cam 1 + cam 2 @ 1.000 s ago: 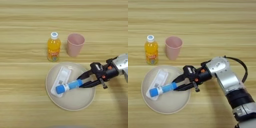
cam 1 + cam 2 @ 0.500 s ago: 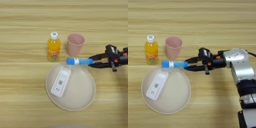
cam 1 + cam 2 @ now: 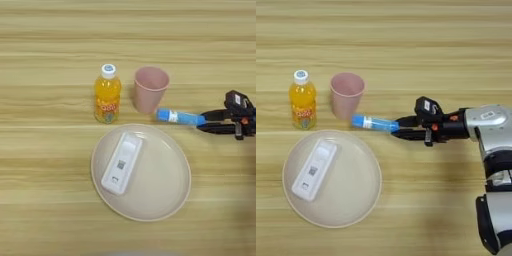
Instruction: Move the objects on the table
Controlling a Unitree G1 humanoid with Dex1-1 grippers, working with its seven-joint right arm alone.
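My right gripper reaches in from the right, its two black fingers shut on the right end of the small blue tube. The tube lies level, pointing left, just right of the pink cup and beyond the plate's far rim. Whether it rests on the table or hangs just above it, I cannot tell. The orange juice bottle with a white cap stands upright left of the cup. In the left eye view the tube and gripper sit near the right edge.
A round beige plate lies in front of the bottle and cup, with a white rectangular device lying slantwise on its left half. My silver forearm crosses the table's right side.
The gripper has lifted the blue tube off the plate and carried it back and to the right, to beside the cup. Bottle, cup and plate have stayed put.
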